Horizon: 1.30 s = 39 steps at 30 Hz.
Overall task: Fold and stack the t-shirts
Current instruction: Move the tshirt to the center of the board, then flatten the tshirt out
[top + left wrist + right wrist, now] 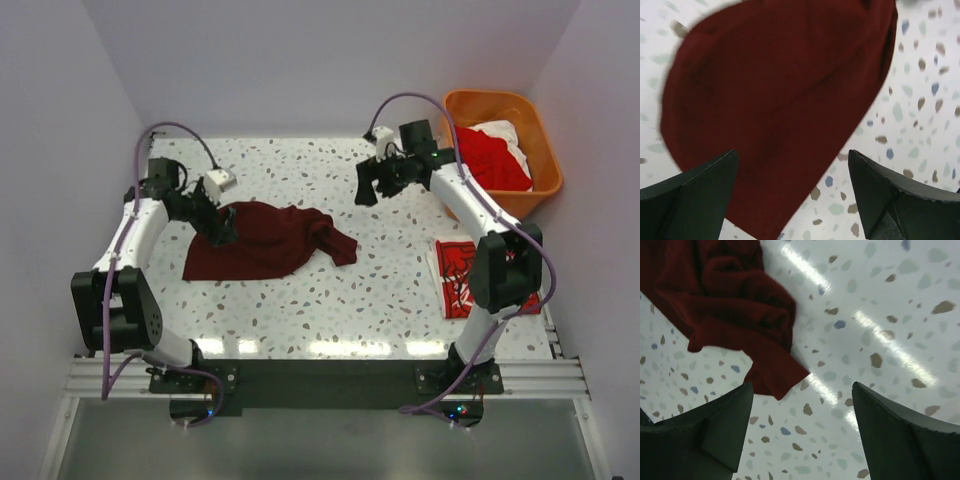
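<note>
Maroon t-shirt (262,245): from above, spread loosely on the speckled table (330,310) left of centre, body roughly flat, right edge bunched into a twisted tail toward the middle; not yet folded, so probably laid out there for smoothing first; left gripper (222,232) over its upper left part, above the cloth, by how much impossible to tell, apparently placed for a pinch at that edge; right gripper (372,182) well apart from the shirt, raised over bare table toward the far right, likely poised for the bunched side; folded red Coca-Cola t-shirt (452,272) near the right edge, partly hidden by the right arm, seemingly the start of the stack; further red and white t-shirts (490,160) heaped in the orange basket (490,97) at the far right corner, kept there for later turns. From the left wrist: dark fingers (690,192) spread wide, nothing clamped between them; maroon cloth filling the view beyond and running under the left finger; no contact with the cloth; wide stance suited to taking a thick fold of fabric. From the right wrist: fingers (900,435) likewise wide apart and empty, bare table below; crumpled corner of the shirt just ahead, nearer the left finger, not touching; judged next need: a grip on that bunched corner and an outward pull; risk of dragging the whole garment instead of flattening it.
</note>
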Motion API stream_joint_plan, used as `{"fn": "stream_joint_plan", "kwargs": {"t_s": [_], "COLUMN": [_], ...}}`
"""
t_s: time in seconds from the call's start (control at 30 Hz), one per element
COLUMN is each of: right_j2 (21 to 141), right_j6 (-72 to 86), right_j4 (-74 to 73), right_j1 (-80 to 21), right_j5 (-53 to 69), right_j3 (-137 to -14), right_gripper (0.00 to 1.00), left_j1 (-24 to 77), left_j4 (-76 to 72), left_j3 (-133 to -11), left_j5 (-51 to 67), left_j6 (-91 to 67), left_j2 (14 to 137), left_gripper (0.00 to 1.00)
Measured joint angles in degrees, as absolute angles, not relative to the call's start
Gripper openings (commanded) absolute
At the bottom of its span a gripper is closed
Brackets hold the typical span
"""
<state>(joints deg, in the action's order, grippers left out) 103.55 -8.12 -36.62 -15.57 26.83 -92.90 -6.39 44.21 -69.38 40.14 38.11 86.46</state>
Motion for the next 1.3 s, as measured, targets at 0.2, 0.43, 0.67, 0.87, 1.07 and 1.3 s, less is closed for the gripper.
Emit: {"fn": "stream_joint_plan", "kwargs": {"t_s": [0.2,0.43,0.67,0.87,1.07,1.3], "right_j2": [106.8,107.6,109.6,112.4,113.2,113.2], "right_j6": [-14.2,-17.8,-23.2,-27.6,-31.5,-34.2], "right_j4": [-41.0,-39.8,-37.8,-35.6,-33.8,-33.7], "right_j1": [-20.0,-24.0,-31.6,-34.0,-34.0,-34.0], "right_j5": [28.1,28.1,26.9,23.4,18.7,16.3], "right_j3": [-87.7,-86.7,-89.5,-91.0,-91.0,-91.0], "right_gripper": [0.73,0.79,0.78,0.59,0.14,0.29], "left_j1": [-4.3,-8.3,-10.0,-10.5,-12.0,-12.3], "left_j4": [50.1,53.0,52.2,51.9,51.9,51.0], "left_j3": [-56.4,-56.1,-56.3,-56.8,-57.1,-57.1], "left_j5": [33.3,30.7,27.7,26.3,24.6,23.5], "left_j6": [51.6,55.5,56.3,56.9,60.8,65.7], "left_j2": [85.0,86.9,87.6,89.0,90.3,90.6], "left_gripper": [0.8,0.83,0.89,0.87,0.82,0.8]}}
